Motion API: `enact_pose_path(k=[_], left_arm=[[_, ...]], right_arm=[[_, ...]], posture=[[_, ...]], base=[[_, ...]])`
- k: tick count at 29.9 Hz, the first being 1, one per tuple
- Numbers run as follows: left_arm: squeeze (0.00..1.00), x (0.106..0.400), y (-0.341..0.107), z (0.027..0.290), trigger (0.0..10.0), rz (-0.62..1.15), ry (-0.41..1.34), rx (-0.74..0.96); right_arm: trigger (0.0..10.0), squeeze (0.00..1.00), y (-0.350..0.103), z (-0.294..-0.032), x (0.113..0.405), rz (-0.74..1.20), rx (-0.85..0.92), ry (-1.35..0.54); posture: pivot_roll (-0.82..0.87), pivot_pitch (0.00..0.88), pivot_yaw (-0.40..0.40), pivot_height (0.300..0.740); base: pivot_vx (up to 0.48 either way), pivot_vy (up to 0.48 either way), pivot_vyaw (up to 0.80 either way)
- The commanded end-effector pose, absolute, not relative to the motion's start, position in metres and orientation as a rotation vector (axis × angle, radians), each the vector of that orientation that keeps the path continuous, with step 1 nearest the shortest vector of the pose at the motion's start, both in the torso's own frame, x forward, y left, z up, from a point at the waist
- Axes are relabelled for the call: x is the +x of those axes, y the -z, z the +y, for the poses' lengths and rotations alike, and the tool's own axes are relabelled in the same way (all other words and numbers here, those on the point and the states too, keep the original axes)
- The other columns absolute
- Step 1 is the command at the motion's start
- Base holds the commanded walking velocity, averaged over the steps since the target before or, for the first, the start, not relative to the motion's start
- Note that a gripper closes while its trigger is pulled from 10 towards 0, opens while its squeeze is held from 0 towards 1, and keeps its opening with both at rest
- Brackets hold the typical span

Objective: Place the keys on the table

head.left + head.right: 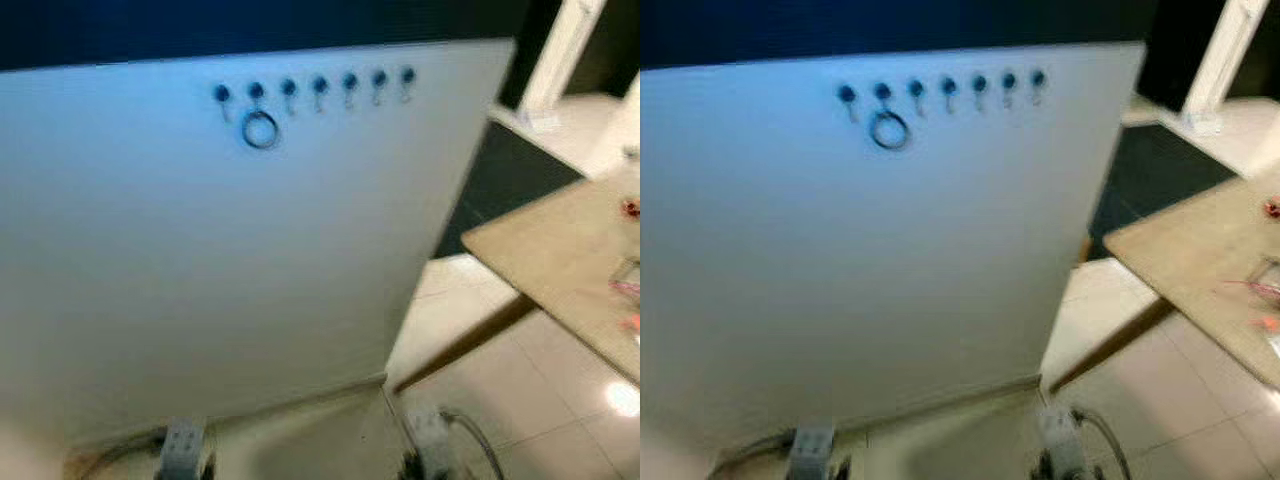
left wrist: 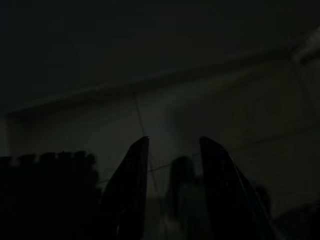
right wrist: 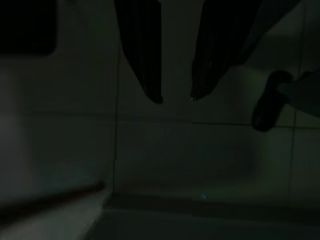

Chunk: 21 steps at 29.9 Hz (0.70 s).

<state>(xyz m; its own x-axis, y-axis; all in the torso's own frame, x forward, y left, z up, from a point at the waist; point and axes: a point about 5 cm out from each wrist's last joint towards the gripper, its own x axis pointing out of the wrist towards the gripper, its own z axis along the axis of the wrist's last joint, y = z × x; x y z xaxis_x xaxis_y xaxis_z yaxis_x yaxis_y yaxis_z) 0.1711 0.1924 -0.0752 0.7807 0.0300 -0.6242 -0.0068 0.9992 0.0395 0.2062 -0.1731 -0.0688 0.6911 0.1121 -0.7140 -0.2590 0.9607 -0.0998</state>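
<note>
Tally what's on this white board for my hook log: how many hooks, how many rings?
Hooks: 7
Ring: 1, hanging under the second hook from the robot's left
Total: 8

round metal key ring [image 1: 260, 130] hangs on the white wall panel's [image 1: 200, 260] hook row [image 1: 314, 90]; tan wooden table [image 1: 560, 260] to the right.

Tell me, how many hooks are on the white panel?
7. The hooks run in one row near the top edge of the white panel. A ring hangs under the second from the left. The blur may hide others.
</note>
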Motion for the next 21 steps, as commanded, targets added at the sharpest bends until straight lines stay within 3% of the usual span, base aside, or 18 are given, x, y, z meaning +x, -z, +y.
enact_pose_path(k=[1, 21], left_arm=[[0.0, 0.1669, 0.0775, 0.1918, 10.0, 0.693, -0.014, 0.04], [0.0, 0.1673, 0.0799, 0.1896, 10.0, 0.731, -0.016, 0.041]], right_arm=[[10.0, 0.0, 0.0721, -0.176, 0.1997, 0.801, -0.192, -0.196], [10.0, 0.0, 0.0714, -0.1763, 0.2009, 0.796, -0.191, -0.194]], posture=[[0.06, 0.078, -0.041, 0.74], [0.06, 0.076, -0.041, 0.74]], base=[[0.0, 0.0, 0.8], [0.0, 0.0, 0.8]])
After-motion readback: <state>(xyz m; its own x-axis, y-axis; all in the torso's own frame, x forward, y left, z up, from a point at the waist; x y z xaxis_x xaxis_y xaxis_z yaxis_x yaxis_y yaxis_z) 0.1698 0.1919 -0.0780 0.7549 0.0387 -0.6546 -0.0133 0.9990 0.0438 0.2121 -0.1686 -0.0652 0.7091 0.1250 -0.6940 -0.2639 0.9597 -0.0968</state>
